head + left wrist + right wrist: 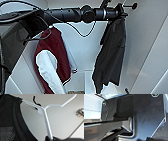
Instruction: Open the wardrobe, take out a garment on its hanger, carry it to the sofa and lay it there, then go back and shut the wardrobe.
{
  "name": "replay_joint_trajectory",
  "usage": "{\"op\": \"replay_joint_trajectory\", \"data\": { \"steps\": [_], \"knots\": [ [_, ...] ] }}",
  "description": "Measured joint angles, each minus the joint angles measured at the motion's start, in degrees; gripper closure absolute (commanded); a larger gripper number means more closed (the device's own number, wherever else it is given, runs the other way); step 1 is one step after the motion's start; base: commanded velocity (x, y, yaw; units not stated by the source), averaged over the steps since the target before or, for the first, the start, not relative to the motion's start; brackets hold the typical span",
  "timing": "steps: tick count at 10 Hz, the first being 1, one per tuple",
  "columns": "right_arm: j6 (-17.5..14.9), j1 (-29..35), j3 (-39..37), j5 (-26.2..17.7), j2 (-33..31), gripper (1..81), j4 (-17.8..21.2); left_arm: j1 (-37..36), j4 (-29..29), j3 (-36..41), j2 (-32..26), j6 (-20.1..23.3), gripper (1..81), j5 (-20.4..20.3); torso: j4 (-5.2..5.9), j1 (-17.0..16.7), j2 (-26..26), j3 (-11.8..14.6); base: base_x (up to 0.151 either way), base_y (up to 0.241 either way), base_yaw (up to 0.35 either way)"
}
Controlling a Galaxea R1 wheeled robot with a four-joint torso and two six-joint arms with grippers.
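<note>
The wardrobe (pixel 82 47) stands open right in front of me, white inside. My left arm reaches across its top from the left, and my left gripper (pixel 119 12) is at the upper right, over the black garment (pixel 112 55). The garment hangs limp below the gripper. Close up in the left wrist view, the white hanger (pixel 45 119) runs one of its arms down into my left gripper (pixel 50 138), which is shut on it. The garment's collar (pixel 8 119) still sits on one arm of the hanger.
A maroon jacket with white sleeves (pixel 53 57) hangs at the left inside the wardrobe. A black peg (pixel 131 5) juts out at the top right, just beyond the gripper. The open right door (pixel 155 62) and its metal hinge (pixel 80 112) are close by.
</note>
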Motion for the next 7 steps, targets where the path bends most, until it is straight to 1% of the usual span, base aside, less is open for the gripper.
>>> {"op": "replay_joint_trajectory", "data": {
  "steps": [2,4,6,7],
  "knots": [
    [0.0,0.0,0.0,0.3,0.0,1.0,0.0,3.7,0.0,4.4,-1.2,0.4,81.1,0.2,0.00,0.0,0.0,0.0,0.000,0.000,0.000],
    [0.0,0.1,0.1,0.4,0.0,1.0,0.0,6.3,0.1,7.2,-2.7,0.4,81.1,1.0,0.00,0.0,0.0,0.0,0.000,0.000,0.000],
    [0.0,0.2,0.1,0.4,0.0,1.0,0.0,7.5,1.1,8.4,-3.0,0.8,81.1,0.5,0.00,0.0,0.0,0.0,0.000,0.000,0.000],
    [0.0,0.2,0.1,0.4,0.0,1.0,0.0,8.5,1.3,8.6,-3.1,0.8,81.1,0.5,0.00,0.0,0.0,0.0,-0.067,0.000,0.000]
  ]
}}
